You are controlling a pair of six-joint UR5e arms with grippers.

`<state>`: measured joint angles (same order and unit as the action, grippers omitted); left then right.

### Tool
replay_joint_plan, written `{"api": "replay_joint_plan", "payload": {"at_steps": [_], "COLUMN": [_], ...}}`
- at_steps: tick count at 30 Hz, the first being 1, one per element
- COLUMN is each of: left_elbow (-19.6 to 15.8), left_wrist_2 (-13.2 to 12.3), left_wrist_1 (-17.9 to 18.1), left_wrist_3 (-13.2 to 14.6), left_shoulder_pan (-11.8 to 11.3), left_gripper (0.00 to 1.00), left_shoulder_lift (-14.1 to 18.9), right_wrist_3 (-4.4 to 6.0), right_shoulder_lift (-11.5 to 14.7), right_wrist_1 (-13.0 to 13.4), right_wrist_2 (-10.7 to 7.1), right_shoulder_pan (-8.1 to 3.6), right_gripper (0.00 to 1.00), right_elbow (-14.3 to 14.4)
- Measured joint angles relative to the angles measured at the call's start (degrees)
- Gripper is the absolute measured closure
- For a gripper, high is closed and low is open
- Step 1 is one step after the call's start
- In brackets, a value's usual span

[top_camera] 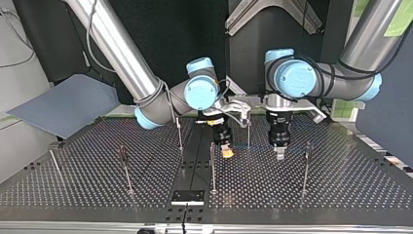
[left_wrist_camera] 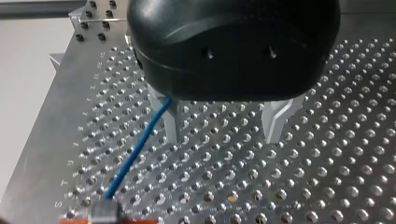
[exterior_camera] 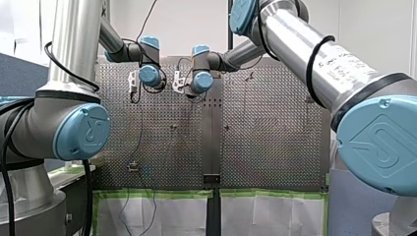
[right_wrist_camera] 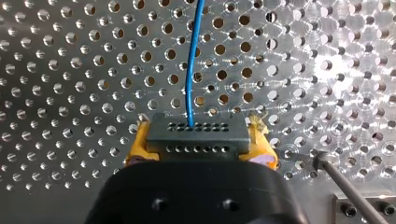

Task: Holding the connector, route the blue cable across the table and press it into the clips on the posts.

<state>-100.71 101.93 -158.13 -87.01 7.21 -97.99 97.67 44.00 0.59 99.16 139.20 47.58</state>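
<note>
Top view, left item: my right gripper [top_camera: 226, 152], yellow pads [right_wrist_camera: 136, 142] clenched on the dark grey rectangular connector [right_wrist_camera: 198, 136]. A thin blue cable [right_wrist_camera: 190, 70] runs from it over the perforated metal table [top_camera: 341, 180]. Right item: my left gripper [top_camera: 280, 154], metal fingers [left_wrist_camera: 278, 119] parted, with the cable passing one of them.

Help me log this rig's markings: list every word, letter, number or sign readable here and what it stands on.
"S", "T", "U": engraved along the edge of the perforated table, left wrist view; further letters there too blurred.
"UR" logo, seemingly: on my left arm's joint cap and my right arm's joint cap.
Print on my right arm's tube: too blurred to read.
</note>
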Motion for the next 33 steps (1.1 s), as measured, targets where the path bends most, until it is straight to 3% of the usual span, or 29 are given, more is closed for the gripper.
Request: {"api": "replay_joint_plan", "payload": {"at_steps": [1,3,4,5,6,19,24,33], "left_elbow": [0.0,0.0,0.0,0.0,0.0,-1.6,-3.9,-8.2], "left_wrist_2": [0.4,0.8,1.1,1.3,1.6,3.2,4.2,4.4], "left_wrist_1": [0.0,0.0,0.0,0.0,-0.1,-0.5,0.0,3.9], "left_wrist_3": [-0.1,-0.1,-0.1,-0.1,-0.1,-0.7,-0.8,-2.8], "left_shoulder_pan": [0.0,0.0,0.0,0.0,0.0,0.2,0.6,1.3], "left_gripper": [0.59,0.88,0.88,0.98,1.00,1.00,1.00,1.00], "left_shoulder_lift": [0.0,0.0,0.0,0.0,0.0,0.0,0.2,0.2], "right_wrist_3": [0.00,0.00,0.00,0.00,0.00,0.00,-0.04,-0.61], "right_shoulder_lift": [0.0,0.0,0.0,0.0,0.0,0.0,0.1,0.2], "right_wrist_1": [0.0,-0.1,-0.1,-0.1,-0.1,-0.7,-1.0,-1.1], "right_wrist_2": [0.00,-0.01,0.00,0.00,-0.02,-0.06,-0.02,-0.02], "right_shoulder_pan": [-0.01,-0.01,-0.02,-0.02,-0.03,-0.25,-0.55,-0.94], "right_gripper": [1.00,1.00,1.00,1.00,1.00,1.00,1.00,1.00], "right_elbow": [0.0,0.0,0.0,0.0,0.0,1.0,2.8,7.1]}}
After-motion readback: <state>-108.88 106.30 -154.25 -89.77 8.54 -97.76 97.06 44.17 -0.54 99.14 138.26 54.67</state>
